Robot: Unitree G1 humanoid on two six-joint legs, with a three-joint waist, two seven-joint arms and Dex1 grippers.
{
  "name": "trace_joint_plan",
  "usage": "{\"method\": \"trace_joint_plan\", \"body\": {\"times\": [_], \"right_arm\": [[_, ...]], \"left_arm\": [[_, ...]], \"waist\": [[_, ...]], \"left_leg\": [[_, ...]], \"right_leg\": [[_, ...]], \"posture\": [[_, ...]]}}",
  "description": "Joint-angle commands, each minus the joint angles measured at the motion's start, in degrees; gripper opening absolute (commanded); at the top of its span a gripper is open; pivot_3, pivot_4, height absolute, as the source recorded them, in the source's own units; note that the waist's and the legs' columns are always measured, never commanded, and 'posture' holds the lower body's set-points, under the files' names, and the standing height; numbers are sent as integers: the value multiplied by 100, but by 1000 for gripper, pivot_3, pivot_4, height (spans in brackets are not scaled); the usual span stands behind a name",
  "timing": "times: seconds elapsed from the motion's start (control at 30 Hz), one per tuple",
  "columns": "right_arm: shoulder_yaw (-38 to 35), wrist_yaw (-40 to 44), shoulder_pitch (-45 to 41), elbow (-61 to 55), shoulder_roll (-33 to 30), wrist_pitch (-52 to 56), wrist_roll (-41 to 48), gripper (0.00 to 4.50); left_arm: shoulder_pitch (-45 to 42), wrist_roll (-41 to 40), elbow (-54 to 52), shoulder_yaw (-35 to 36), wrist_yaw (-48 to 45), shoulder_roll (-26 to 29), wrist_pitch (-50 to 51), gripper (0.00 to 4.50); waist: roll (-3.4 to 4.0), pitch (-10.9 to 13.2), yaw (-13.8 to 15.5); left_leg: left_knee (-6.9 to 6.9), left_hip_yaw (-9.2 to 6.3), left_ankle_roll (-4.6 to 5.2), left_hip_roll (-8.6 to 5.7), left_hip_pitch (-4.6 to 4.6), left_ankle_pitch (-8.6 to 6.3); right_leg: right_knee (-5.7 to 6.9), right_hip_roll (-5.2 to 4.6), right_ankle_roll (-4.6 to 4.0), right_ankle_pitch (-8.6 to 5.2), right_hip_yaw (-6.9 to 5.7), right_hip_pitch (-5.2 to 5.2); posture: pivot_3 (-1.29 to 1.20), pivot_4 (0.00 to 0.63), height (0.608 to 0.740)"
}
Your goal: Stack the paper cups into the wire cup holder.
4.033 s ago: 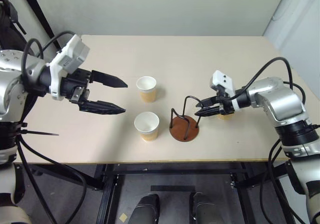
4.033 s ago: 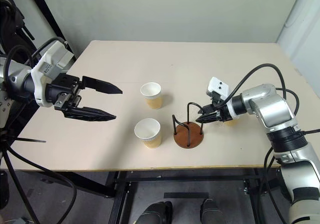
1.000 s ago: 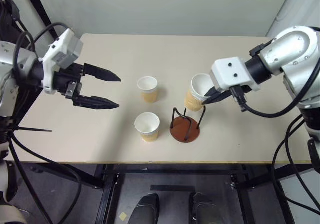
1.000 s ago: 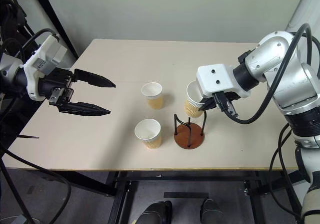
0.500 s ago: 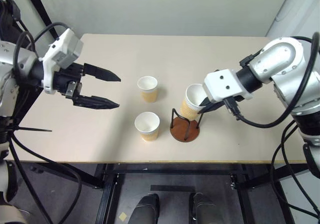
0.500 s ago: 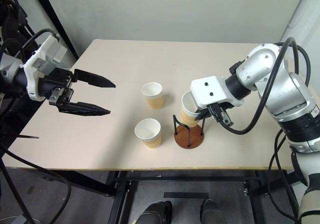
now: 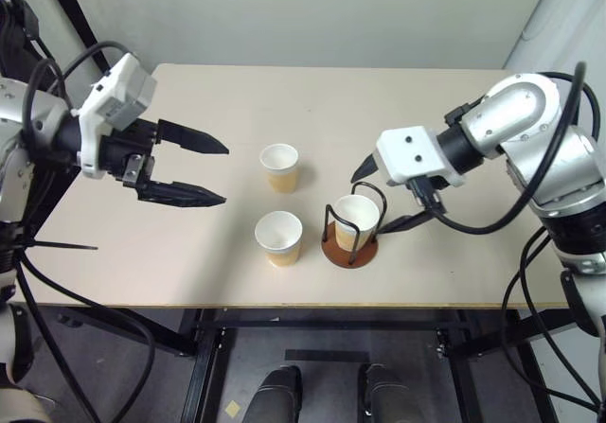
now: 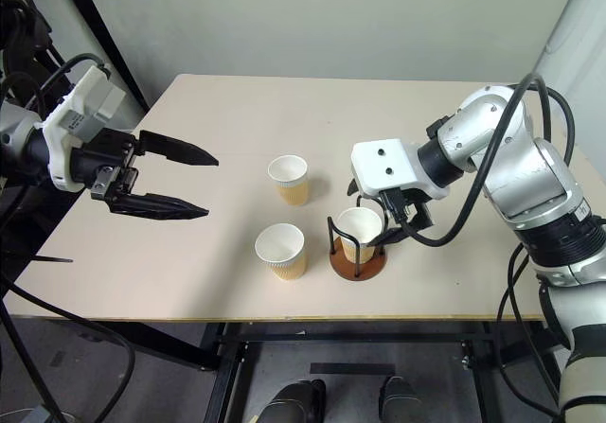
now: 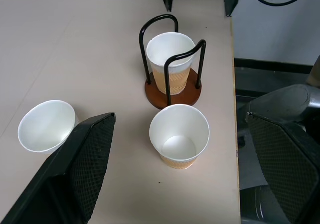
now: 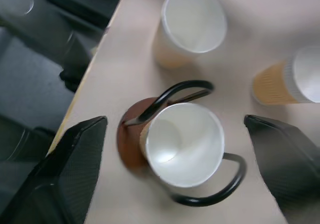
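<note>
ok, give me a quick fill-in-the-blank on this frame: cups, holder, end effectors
1. The number of cups standing inside the holder is ____.
2. The cups still standing on the table outside the holder number ____.
3. The right end effector is over the holder with its fingers ____.
4. The left end effector is open and holds ____.

Missing words: one; two; open; nothing

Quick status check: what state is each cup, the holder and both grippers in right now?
Cup in holder: upright, seated inside the wires.
Far cup: upright on the table, loose.
Near cup: upright on the table, loose.
Wire cup holder: upright, holding one cup.
Right gripper: open, straddling the holder.
Left gripper: open, empty.
</note>
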Motion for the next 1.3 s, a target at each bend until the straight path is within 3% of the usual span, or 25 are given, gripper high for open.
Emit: {"method": "trace_joint_plan", "body": {"times": [0.03,0.13,0.33,0.5,0.8,1.3], "right_arm": [[-365,-170,-177,-1,11,116,63,4461],[-567,-301,-216,-4,109,466,264,4461],[-1318,-411,-535,-314,274,2205,1540,4461],[-1582,-425,-735,-381,42,2930,2123,4461],[-1548,-521,-855,-361,-438,3332,2471,4461],[-1373,-506,-870,-290,-751,3289,2545,4461]], "left_arm": [[45,-127,-232,266,-112,26,66,4500],[99,-165,-378,267,-118,3,89,4500],[184,262,-861,-17,-193,78,-495,4500],[246,1230,-1199,-635,-169,12,-1387,4500],[450,1908,-1452,-1320,-194,39,-2418,4500],[129,2823,-783,-1915,-194,-713,-3213,4500]], "waist": [[0,0,1],[0,0,2],[-1,0,7],[0,0,13],[0,0,20],[-1,0,43]], "left_leg": [[0,0,0,0,0,0],[0,-1,0,0,-1,0],[-3,0,-2,-1,-4,0],[-2,-2,-4,-2,-2,0],[-3,-6,-5,0,-3,-1],[4,-8,-3,-1,-4,0]], "right_leg": [[0,0,0,0,0,0],[-1,0,0,0,0,0],[-2,1,0,-5,-1,-2],[-2,2,-11,-10,-1,1],[2,2,-12,-10,-4,-3],[6,-1,-14,-8,-5,-1]], "posture": [[0,150,740],[0,150,740],[0,150,740],[0,150,740],[0,150,740],[0,150,740]]}}
